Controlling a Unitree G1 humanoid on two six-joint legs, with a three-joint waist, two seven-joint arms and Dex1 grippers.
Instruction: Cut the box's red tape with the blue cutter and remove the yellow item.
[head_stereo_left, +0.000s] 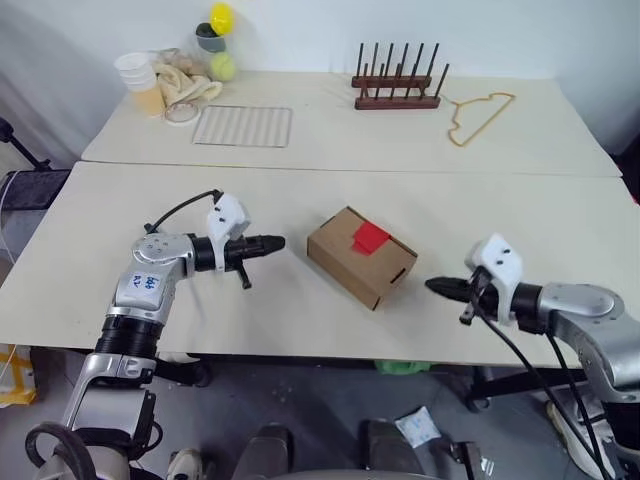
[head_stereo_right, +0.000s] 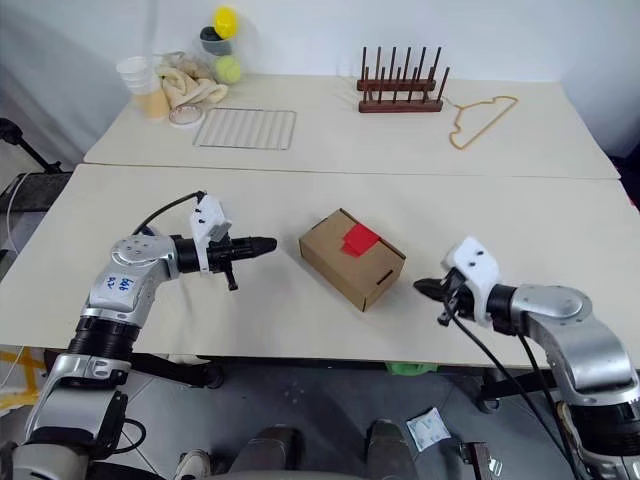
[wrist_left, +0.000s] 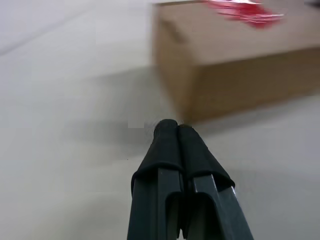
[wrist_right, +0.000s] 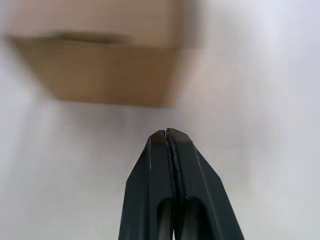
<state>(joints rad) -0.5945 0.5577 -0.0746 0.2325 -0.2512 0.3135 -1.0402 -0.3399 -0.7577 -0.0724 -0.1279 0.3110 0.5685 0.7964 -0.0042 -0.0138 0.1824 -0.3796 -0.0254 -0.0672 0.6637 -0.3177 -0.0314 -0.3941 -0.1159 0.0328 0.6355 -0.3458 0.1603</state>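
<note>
The box (head_stereo_left: 361, 257) sits closed near the middle of the near surface (head_stereo_left: 90, 230), turned at an angle, with the red tape (head_stereo_left: 369, 237) across its top flap seam and apparently whole. No cut shows in the tape, and the flaps lie flat, so by my reading the task has hardly begun: the tape is not yet cut, the box is not yet opened, and the yellow item is presumably inside, out of sight. I cannot find the blue cutter on either surface, and neither gripper carries anything.

The left gripper (head_stereo_left: 272, 242) hovers just left of the box, pointing toward it and a little downward, its fingers (wrist_left: 177, 150) pressed together and empty. The right gripper (head_stereo_left: 437, 286) hangs just right of the box near the front edge of the surface, aimed back at the box's near right corner, its fingers (wrist_right: 167, 150) likewise together with nothing between them. Both forearms reach in from the near side, roughly level, flanking the box without touching it.

On the far surface lie a wire rack (head_stereo_left: 243, 126) at left, a wooden peg stand (head_stereo_left: 397, 88) at centre, and a thin yellow hanger (head_stereo_left: 478, 116) to its right. A cluster of cups and small balls (head_stereo_left: 185, 65) stands in the far left corner.
</note>
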